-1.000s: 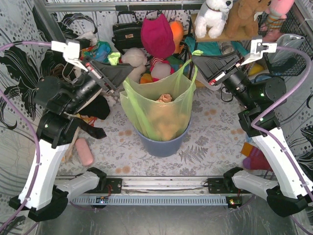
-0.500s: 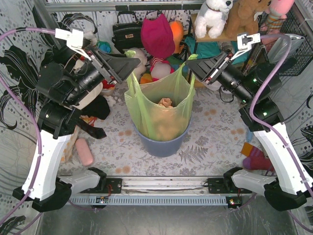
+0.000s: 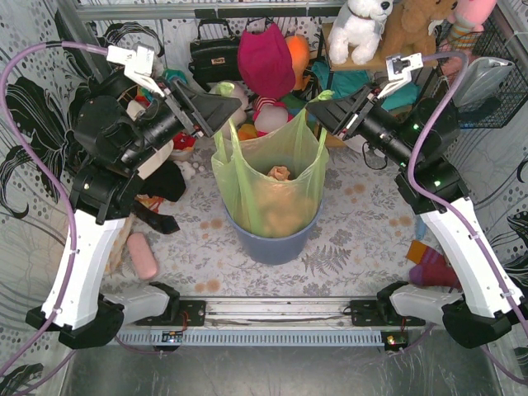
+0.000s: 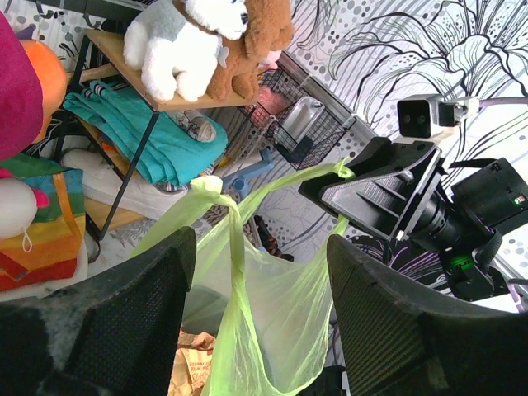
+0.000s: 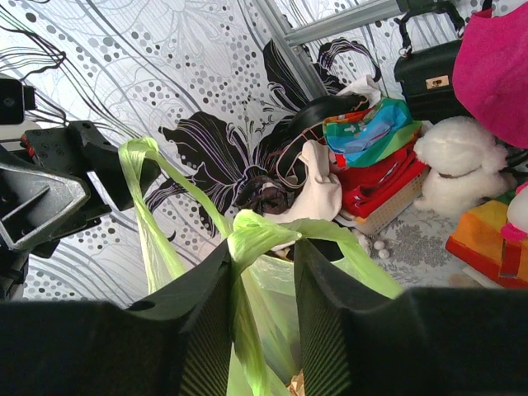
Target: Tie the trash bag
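Observation:
The light-green trash bag (image 3: 268,186) stands in the round blue-grey bin (image 3: 272,243), with crumpled brown paper (image 3: 280,172) showing at its mouth. My left gripper (image 3: 233,106) is at the bag's left handle (image 3: 221,89). In the left wrist view (image 4: 260,243) its jaws stand wide apart, with one handle strand (image 4: 235,264) between them and the other passing behind a finger. My right gripper (image 3: 312,111) is at the right handle (image 3: 323,95). In the right wrist view (image 5: 262,247) its jaws are narrowly apart, with the bunched handle (image 5: 268,231) at the fingertips.
Behind the bag are a black handbag (image 3: 214,54), a magenta hat (image 3: 266,58), soft toys (image 3: 227,99) and a shelf with plush animals (image 3: 363,29). A pink object (image 3: 142,256) lies front left. A wire basket (image 3: 495,82) hangs at the right.
Both grippers have moved inward toward each other with the handles. The bag's mouth has narrowed.

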Controlling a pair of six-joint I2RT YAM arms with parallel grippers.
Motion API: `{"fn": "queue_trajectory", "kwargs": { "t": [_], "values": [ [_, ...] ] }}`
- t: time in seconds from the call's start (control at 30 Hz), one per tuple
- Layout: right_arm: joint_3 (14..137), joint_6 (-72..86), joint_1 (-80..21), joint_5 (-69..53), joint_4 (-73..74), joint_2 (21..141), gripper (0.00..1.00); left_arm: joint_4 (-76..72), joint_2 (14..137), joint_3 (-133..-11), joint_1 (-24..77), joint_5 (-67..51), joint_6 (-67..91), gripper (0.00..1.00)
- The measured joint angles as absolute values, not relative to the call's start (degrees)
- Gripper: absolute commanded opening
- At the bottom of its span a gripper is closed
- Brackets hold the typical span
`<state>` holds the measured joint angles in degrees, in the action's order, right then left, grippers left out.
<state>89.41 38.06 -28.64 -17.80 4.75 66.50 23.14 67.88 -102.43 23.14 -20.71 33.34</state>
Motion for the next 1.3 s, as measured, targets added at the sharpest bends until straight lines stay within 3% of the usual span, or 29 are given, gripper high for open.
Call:
{"fn": "queue_trajectory", "kwargs": {
  "t": [0.1,0.23,0.3,0.37,0.43,0.53,0.73,0.97,1.03,1.1,1.2,1.3],
  "values": [
    [89.4,38.1,-28.6,-17.8,4.7,66.6,0.24,23.1,67.6,-101.7,23.1,-20.6,33.5,0.70],
    [89.5,38.1,-28.6,-17.8,4.7,67.0,0.07,22.2,67.4,-99.9,23.0,-20.6,34.3,0.66],
    [90.1,37.9,-28.6,-17.7,4.7,67.4,0.04,21.4,67.8,-99.5,22.9,-20.6,34.6,0.58],
    [91.6,37.6,-28.6,-17.6,4.9,68.4,0.00,20.0,68.7,-99.5,22.7,-20.6,34.8,0.44],
    [94.5,36.9,-28.6,-17.5,5.4,69.8,0.00,18.8,70.1,-100.4,22.1,-21.0,34.9,0.21],
    [100.1,36.0,-28.6,-17.8,6.4,72.0,0.00,19.1,74.0,-105.9,20.4,-21.7,34.9,0.00],
    [102.8,35.2,-28.6,-18.2,6.4,71.5,0.00,18.9,74.7,-111.6,18.6,-21.6,34.4,0.00],
    [95.0,35.3,-28.6,-18.0,3.9,65.5,0.00,14.8,66.7,-103.9,18.6,-22.1,34.8,0.00],
    [92.4,35.6,-28.6,-18.0,3.0,64.3,0.00,13.4,65.4,-101.3,18.6,-22.1,34.9,0.07],
    [90.7,36.0,-28.6,-18.0,2.2,64.0,0.01,12.5,64.9,-99.5,18.6,-22.1,34.9,0.24],
    [89.6,36.4,-28.6,-17.7,2.2,64.1,0.24,12.2,64.2,-96.4,18.6,-21.7,34.8,0.49],
    [89.7,36.3,-28.6,-17.1,2.1,64.2,0.39,12.9,63.7,-94.9,18.6,-20.9,34.3,0.61]
  ]
}}
